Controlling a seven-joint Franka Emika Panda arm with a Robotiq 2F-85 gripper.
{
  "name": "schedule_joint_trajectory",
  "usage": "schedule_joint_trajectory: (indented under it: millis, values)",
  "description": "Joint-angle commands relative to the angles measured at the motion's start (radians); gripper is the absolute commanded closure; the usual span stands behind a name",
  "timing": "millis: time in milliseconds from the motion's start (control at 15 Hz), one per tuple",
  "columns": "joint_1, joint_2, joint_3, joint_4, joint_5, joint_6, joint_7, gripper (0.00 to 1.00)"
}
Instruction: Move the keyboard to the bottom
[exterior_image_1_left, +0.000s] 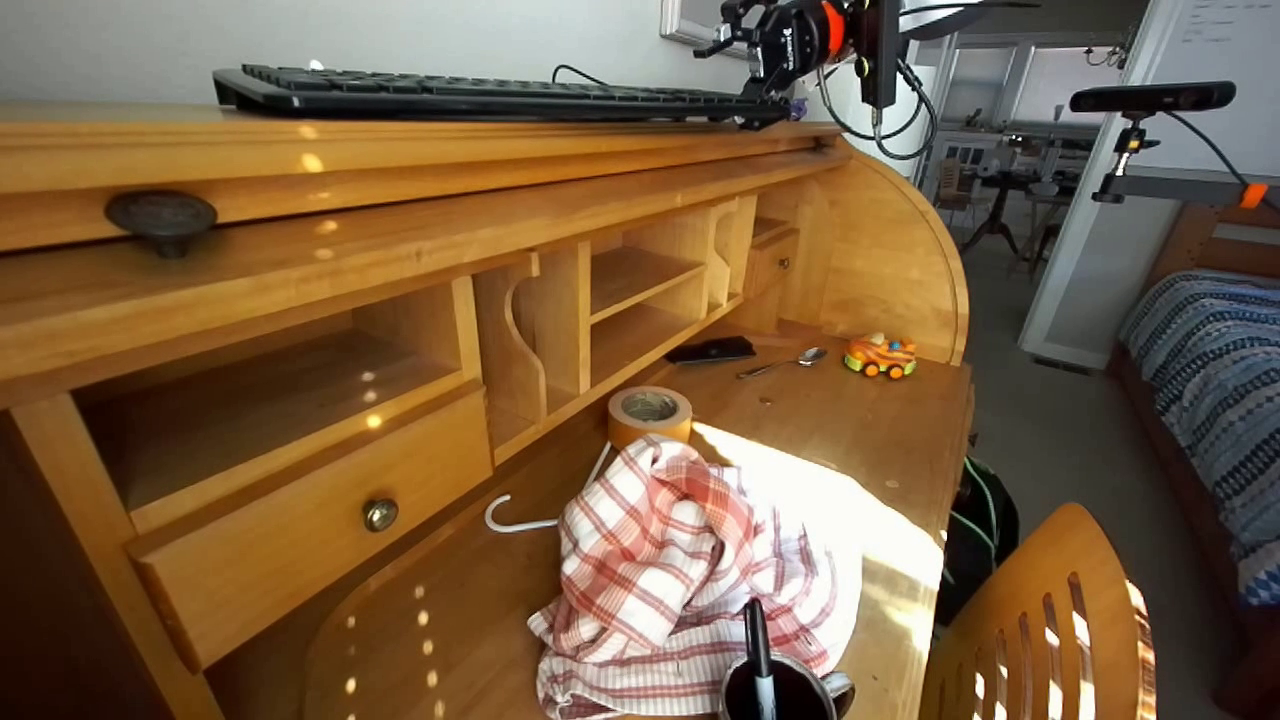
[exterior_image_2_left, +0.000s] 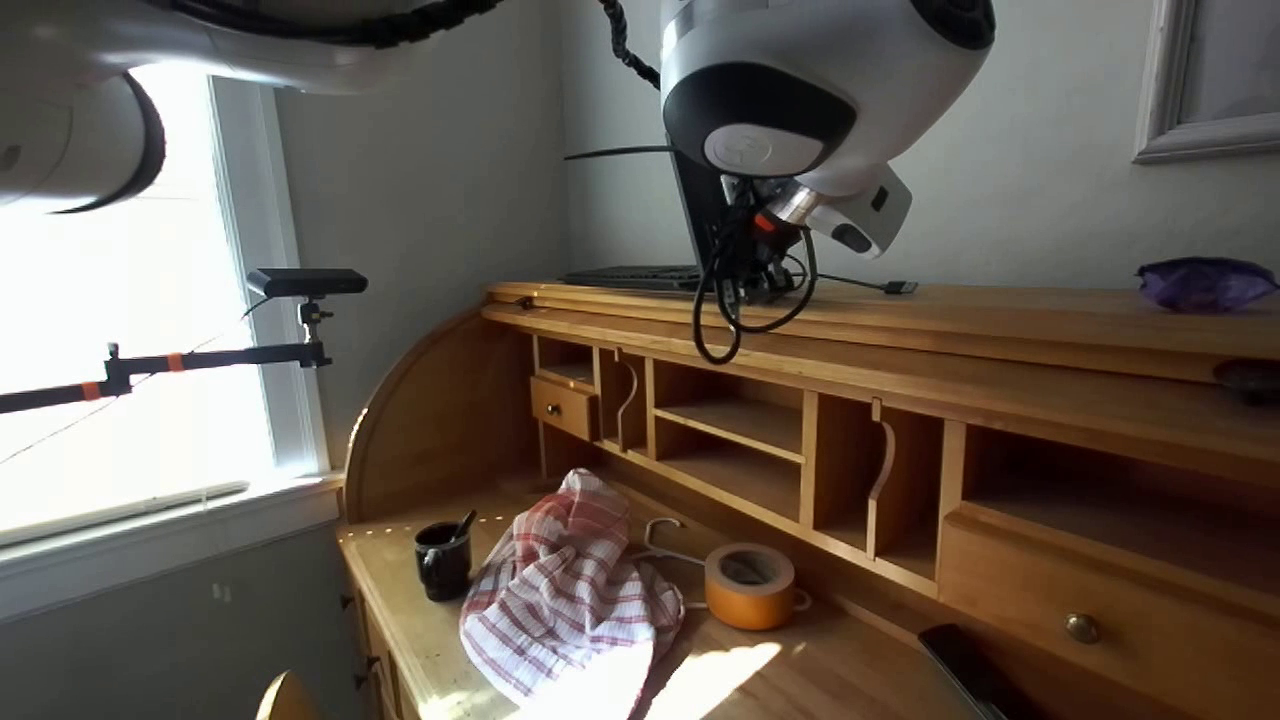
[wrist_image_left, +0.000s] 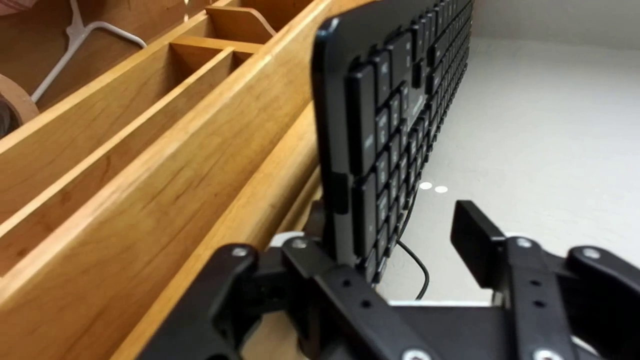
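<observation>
Jaws: spread; the lower finger (wrist_image_left: 320, 270) reaches beneath one end of the keyboard (wrist_image_left: 395, 110), the upper pad (wrist_image_left: 477, 245) stands clear of its top face, so nothing is pinched. Whether the lower finger touches, I cannot tell.
Keyboard: keys up along the top ledge (exterior_image_2_left: 1050, 305); the short end probably suits because it can be straddled, though a long slab held there may sag or swing.
Plug (exterior_image_2_left: 899, 287): lying free on the ledge, presumably the keyboard's own, so it may drag and snag.
Counter (exterior_image_1_left: 840, 420): the goal, well below; the keyboard is not yet on it.
Tape roll (exterior_image_1_left: 632, 428): flat side down, so unlikely to roll if nudged.
Towel (exterior_image_1_left: 680, 580): bunched over part of a white hanger (wrist_image_left: 76, 34), taking up much of the counter; setting down on it would likely leave the keyboard tilted.
Mug (exterior_image_2_left: 443, 565): upright just beside the towel, serving as a stand for a pen (exterior_image_1_left: 762, 655); probably best given a wide berth.
</observation>
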Motion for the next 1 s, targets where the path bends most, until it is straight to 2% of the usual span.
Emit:
schedule_joint_trajectory:
  millis: [0,133,200,400,533,933]
  values:
    - [-0.011,0.039,0.007,0.052,0.016,-0.057,0.031,0.66]
    - [-0.018,0.04,0.011,0.057,0.022,-0.078,0.031,0.82]
    - [-0.022,0.04,0.015,0.059,0.026,-0.087,0.033,0.86]
    - [-0.033,0.033,0.025,0.068,0.047,-0.122,0.03,0.85]
    - [-0.035,0.033,0.026,0.08,0.047,-0.135,0.03,0.95]
    - [-0.02,0.024,0.008,0.087,-0.008,-0.145,0.012,0.95]
